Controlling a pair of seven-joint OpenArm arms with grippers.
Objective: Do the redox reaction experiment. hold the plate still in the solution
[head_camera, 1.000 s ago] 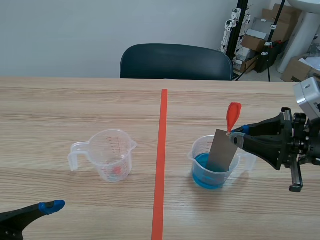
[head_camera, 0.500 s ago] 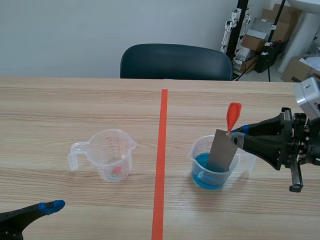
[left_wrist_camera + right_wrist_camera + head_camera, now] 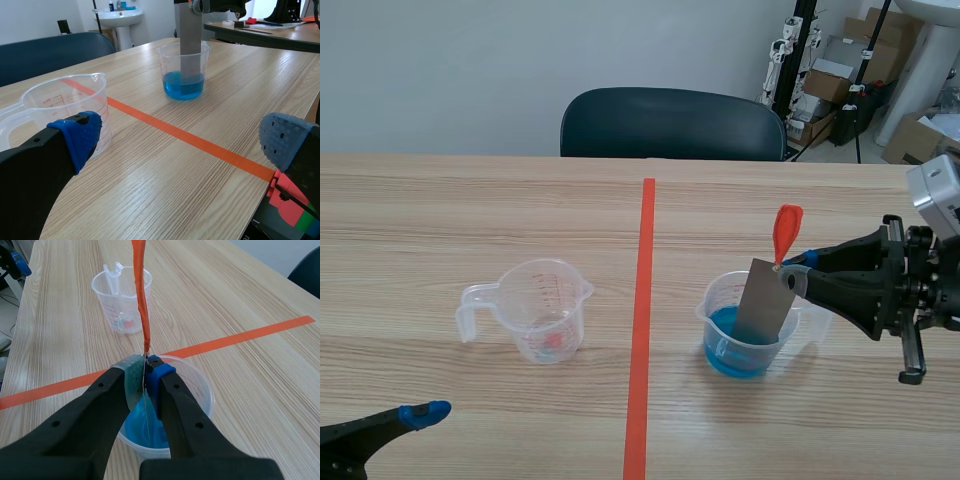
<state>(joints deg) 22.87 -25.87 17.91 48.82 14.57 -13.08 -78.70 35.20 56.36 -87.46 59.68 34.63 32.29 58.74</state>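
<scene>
A grey metal plate (image 3: 763, 299) with an orange-red tab (image 3: 786, 231) on top stands with its lower end in blue solution inside a clear beaker (image 3: 751, 336), right of the tape line. My right gripper (image 3: 792, 276) is shut on the plate's upper corner. In the right wrist view the plate (image 3: 145, 405) shows edge-on between the pads of the right gripper (image 3: 144, 369), over the beaker (image 3: 201, 390), with the tab (image 3: 141, 287) rising ahead. My left gripper (image 3: 180, 140) is open low at the front left, holding nothing; the plate (image 3: 189, 30) and beaker (image 3: 183, 70) lie far ahead of it.
An empty clear measuring cup (image 3: 542, 311) with a handle stands left of the tape line, also seen as the cup (image 3: 60, 107) by the left finger and the cup (image 3: 123, 299) beyond the beaker. A dark chair (image 3: 670, 122) is behind the table. Boxes and stands are at the back right.
</scene>
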